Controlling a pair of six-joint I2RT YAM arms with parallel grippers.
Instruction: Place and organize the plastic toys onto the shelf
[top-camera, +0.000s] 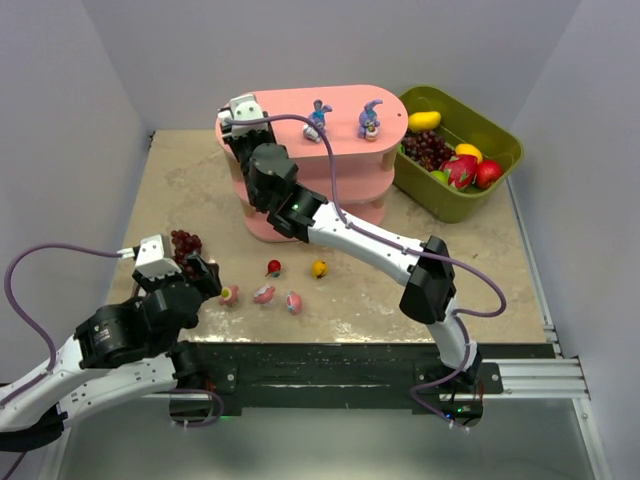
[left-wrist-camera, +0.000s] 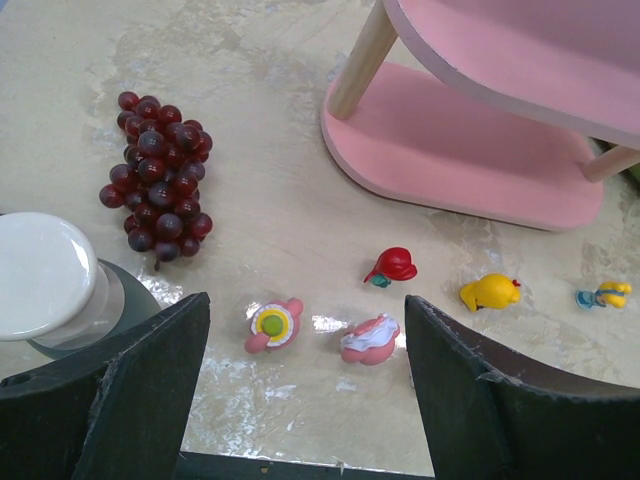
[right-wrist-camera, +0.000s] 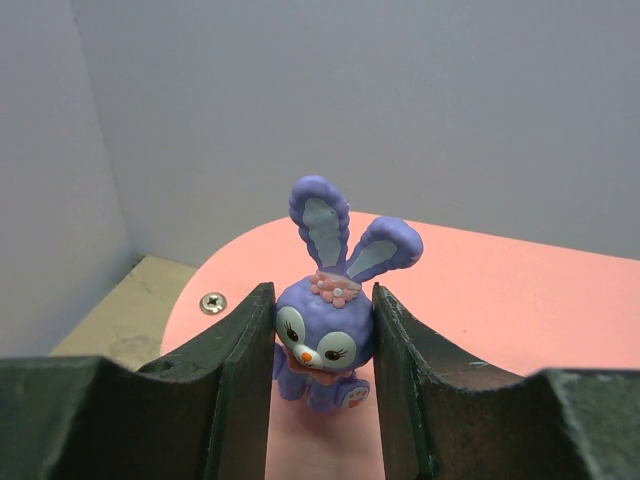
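Right gripper of mine pinches the small purple-blue long-eared plastic bunny by the sides of its head, at one end of the top board of the pink three-tier shelf. I cannot tell whether its feet touch. It looks light, hard and slick, so I judge the broad head a safer hold than the thin ears. My left gripper hangs spread above two pink-and-white plastic figurines on the table.

The shelf runs off the left wrist view's top edge

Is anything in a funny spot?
Yes. One grape bunch lies loose on the table, while the other fruit sits in the green bin.
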